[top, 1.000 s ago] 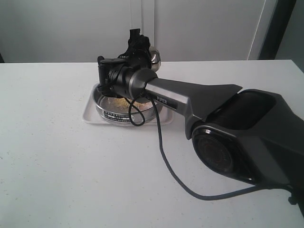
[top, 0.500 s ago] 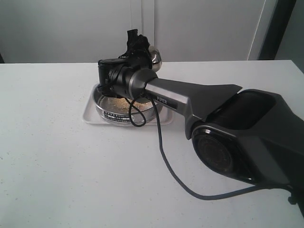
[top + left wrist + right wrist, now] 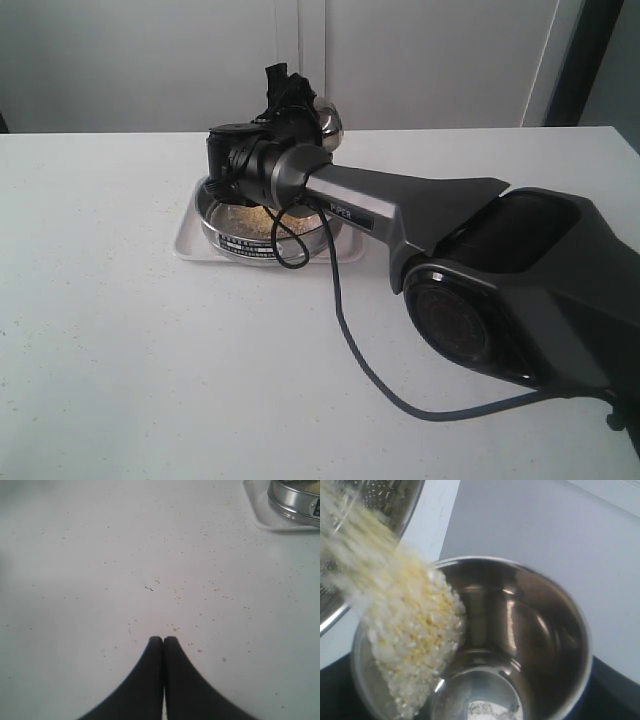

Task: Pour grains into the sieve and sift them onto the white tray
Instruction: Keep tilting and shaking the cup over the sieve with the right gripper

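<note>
Grains [image 3: 415,640] slide in a thick stream over the lip of the steel cup [image 3: 520,630] and fall into the sieve [image 3: 245,245], which sits inside the white tray [image 3: 188,238] toward 11 o'clock on the worktop [image 3: 120,350]. Over the last second the right hand [image 3: 298,108], clamped wide around the cup, has tipped it a little further at the sieve's 1 o'clock, and the yellow heap on the mesh looks slightly fuller. Much of the cup's inner wall is bare, so the pour seems near its end, with sifting onto the tray yet to come. The left hand [image 3: 163,641] hovers with fingers pressed together over bare worktop, well apart from the tray.
</note>
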Motion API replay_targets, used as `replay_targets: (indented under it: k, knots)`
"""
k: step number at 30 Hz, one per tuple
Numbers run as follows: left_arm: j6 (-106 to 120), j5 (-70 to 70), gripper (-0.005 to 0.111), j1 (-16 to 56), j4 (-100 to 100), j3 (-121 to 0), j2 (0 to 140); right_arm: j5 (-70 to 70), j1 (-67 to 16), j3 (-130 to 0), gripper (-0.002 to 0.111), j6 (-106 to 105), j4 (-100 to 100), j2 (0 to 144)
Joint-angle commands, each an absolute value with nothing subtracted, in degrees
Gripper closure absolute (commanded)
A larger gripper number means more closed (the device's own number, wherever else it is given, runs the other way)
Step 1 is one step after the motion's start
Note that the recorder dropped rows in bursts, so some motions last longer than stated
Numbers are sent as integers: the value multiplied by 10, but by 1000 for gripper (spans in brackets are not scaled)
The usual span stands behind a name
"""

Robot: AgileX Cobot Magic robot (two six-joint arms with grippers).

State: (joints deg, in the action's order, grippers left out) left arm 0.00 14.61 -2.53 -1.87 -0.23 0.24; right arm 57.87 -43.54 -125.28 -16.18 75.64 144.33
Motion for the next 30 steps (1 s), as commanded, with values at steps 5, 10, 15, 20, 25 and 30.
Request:
replay_targets:
  k: [5, 10, 15, 20, 25, 30]
  knots:
    - [0, 146, 107, -26, -23, 0, 0, 605, -436, -1256, 108, -189, 763, 1434]
    - [0, 146, 107, -26, -23, 0, 0, 626, -436, -1256, 108, -250, 720, 1423]
    - [0, 146, 107, -26, -23, 0, 0, 631, -436, -1256, 108, -290, 672, 1404]
    - [0, 146, 107, -26, -23, 0, 0, 620, -436, -1256, 108, -281, 663, 1401]
    - [0, 146, 107, -26, -23, 0, 0, 627, -437, -1256, 108, -207, 664, 1401]
    - [0, 146, 107, -26, -23, 0, 0, 626, -445, -1256, 108, -324, 673, 1401]
